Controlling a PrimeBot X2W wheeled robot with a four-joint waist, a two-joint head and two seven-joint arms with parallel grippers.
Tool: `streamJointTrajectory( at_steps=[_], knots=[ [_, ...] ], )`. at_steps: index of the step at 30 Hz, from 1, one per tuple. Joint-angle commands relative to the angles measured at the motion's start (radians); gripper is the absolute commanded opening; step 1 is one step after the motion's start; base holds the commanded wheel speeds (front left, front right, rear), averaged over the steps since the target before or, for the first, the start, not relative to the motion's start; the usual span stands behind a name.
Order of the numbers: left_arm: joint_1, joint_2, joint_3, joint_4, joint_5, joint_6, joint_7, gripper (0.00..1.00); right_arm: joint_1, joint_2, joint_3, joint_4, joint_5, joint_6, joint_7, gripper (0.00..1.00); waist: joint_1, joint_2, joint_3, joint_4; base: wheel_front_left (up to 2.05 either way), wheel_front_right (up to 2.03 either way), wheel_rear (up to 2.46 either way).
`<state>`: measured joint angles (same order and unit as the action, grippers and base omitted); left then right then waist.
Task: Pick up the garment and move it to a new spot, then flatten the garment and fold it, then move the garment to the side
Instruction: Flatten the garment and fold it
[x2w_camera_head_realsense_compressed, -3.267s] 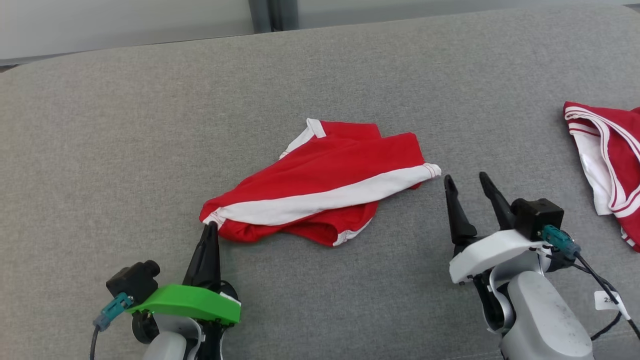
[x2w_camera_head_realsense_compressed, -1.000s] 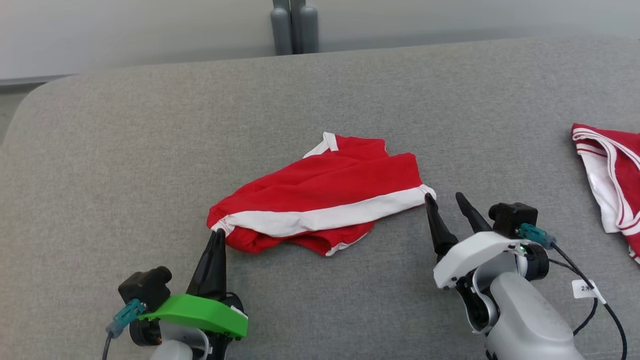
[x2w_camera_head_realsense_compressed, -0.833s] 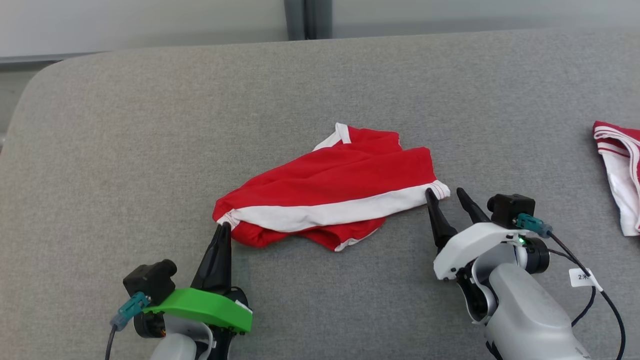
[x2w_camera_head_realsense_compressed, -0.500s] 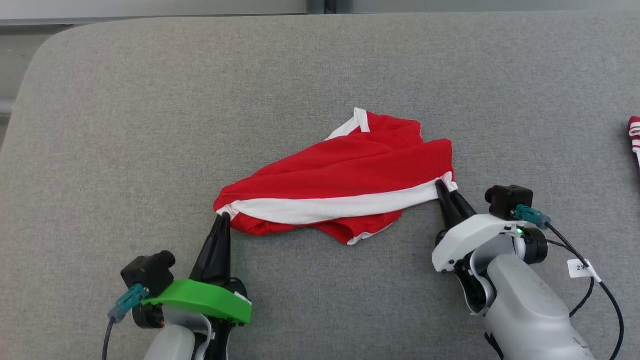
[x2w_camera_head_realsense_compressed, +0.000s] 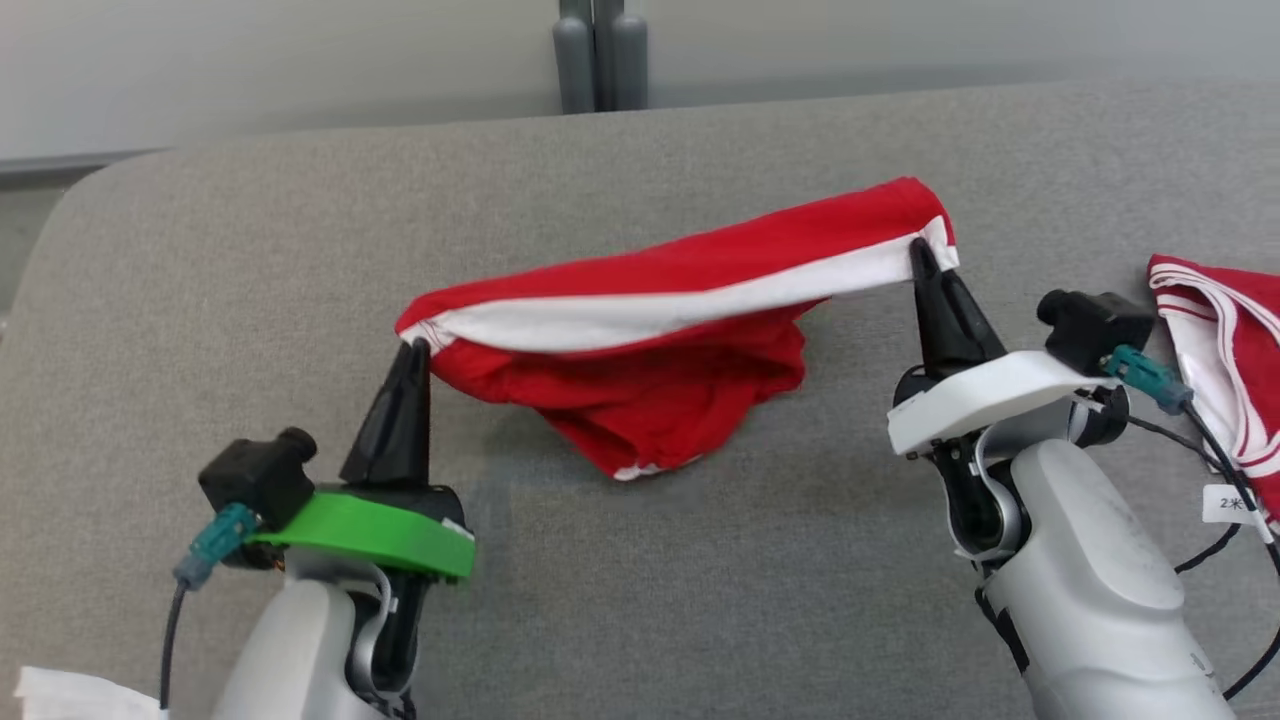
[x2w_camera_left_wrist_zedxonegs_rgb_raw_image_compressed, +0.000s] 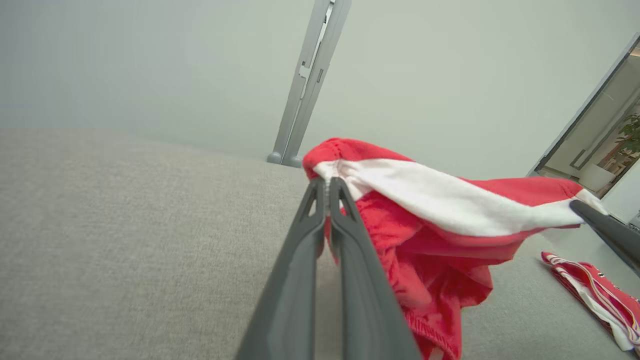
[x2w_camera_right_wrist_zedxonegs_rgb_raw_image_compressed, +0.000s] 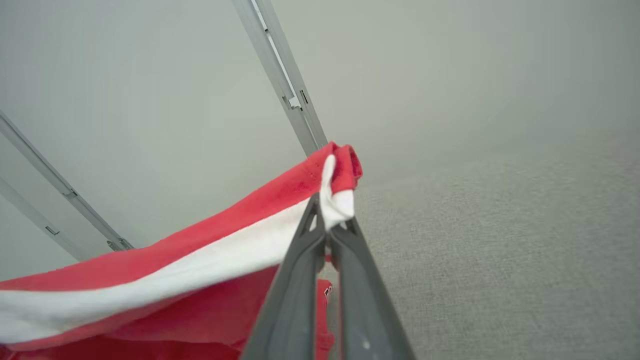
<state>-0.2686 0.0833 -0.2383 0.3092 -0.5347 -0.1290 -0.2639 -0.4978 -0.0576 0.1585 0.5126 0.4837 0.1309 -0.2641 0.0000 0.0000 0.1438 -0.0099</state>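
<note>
Left gripper (x2w_camera_head_realsense_compressed: 412, 345) closed tight on the left end of the white stripe (x2w_camera_head_realsense_compressed: 640, 315), right gripper (x2w_camera_head_realsense_compressed: 920, 250) closed on the right end — red garment (x2w_camera_head_realsense_compressed: 660, 390) strung between them, held above the grey cushion (x2w_camera_head_realsense_compressed: 250, 250), middle sagging low. Pickup apparently done — moving, flattening, folding and setting aside all left.

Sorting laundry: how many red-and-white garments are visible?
2. One red-and-white fabric garment hangs between the left gripper and right gripper; a second striped garment lies on the grey cushion, far right.
</note>
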Motion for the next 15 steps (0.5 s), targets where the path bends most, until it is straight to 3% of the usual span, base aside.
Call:
streamJointTrajectory(
  at_steps=[1, 6, 10, 15],
  knots=[
    [-0.028, 0.026, -0.004, -0.008, 0.014, -0.003, 0.0, 0.0, -0.004, -0.01, -0.002, -0.023, 0.012, 0.0, 0.0, 0.0, 0.0, 0.0, -0.089, -0.068, 0.0, 0.0, 0.0],
    [-0.136, 0.14, -0.049, -0.027, 0.008, -0.003, 0.0, 0.0, -0.048, -0.046, 0.014, -0.108, 0.065, -0.001, 0.0, 0.0, 0.0, 0.0, -0.144, -0.117, 0.0, 0.0, 0.0],
    [-0.238, 0.213, -0.075, 0.001, 0.002, -0.002, 0.0, 0.0, -0.107, -0.078, 0.051, -0.104, 0.077, -0.001, 0.001, 0.0, 0.0, 0.0, -0.134, -0.135, 0.0, 0.0, 0.0],
    [-0.406, 0.252, -0.114, 0.066, -0.003, -0.002, 0.0, 0.0, -0.229, -0.094, 0.086, -0.061, 0.062, -0.001, 0.003, 0.0, 0.0, 0.0, -0.039, -0.13, 0.0, 0.0, 0.0]
  ],
)
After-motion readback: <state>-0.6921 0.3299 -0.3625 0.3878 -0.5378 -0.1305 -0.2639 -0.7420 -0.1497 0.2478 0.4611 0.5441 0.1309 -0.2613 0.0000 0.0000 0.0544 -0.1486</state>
